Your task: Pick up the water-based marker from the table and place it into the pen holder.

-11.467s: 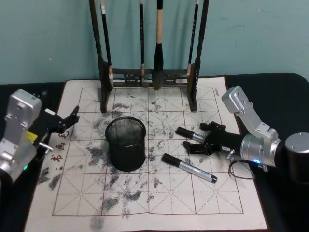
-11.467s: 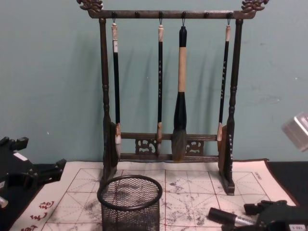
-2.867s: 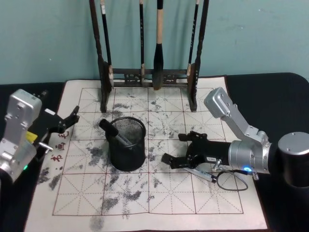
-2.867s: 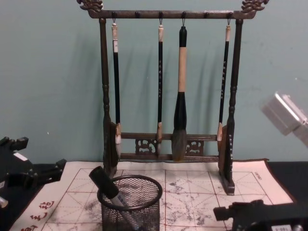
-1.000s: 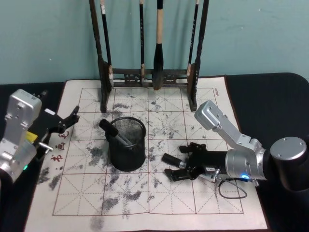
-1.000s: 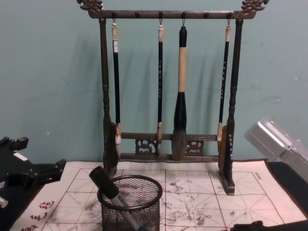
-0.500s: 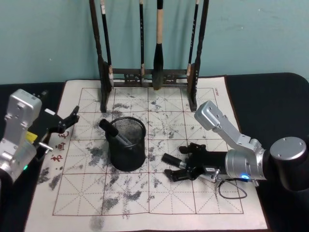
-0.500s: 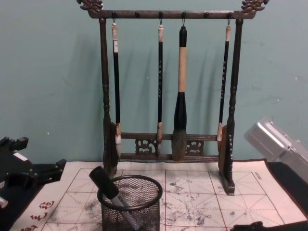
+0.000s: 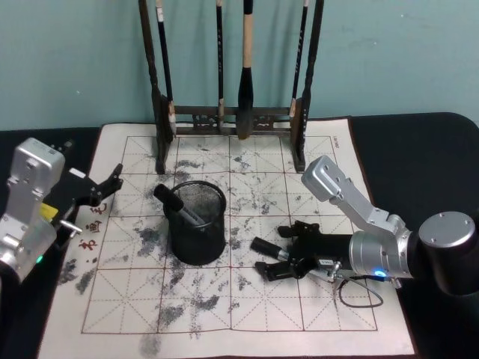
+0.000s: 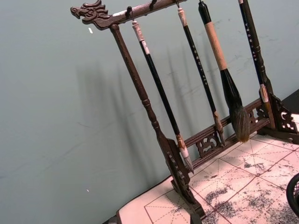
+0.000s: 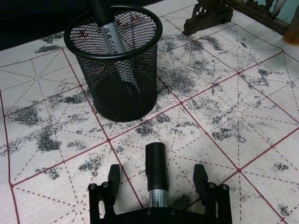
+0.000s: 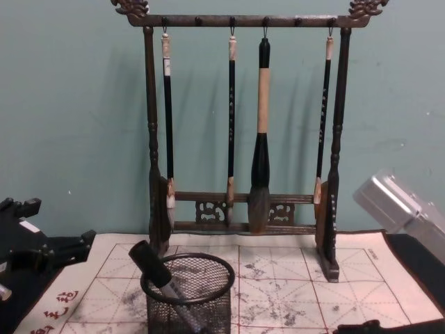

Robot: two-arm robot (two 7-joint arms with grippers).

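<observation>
Leftmost, the left gripper (image 9: pixel 105 187) sits parked by the mat's (image 9: pixel 247 321) edge. Right of the pen holder (image 9: pixel 196 223), the marker (image 9: pixel 263 247) lies flat on the mat between the spread fingers of the right gripper (image 9: pixel 281 251), untouched; close squarely on the barrel behind the cap, then lift level.
</observation>
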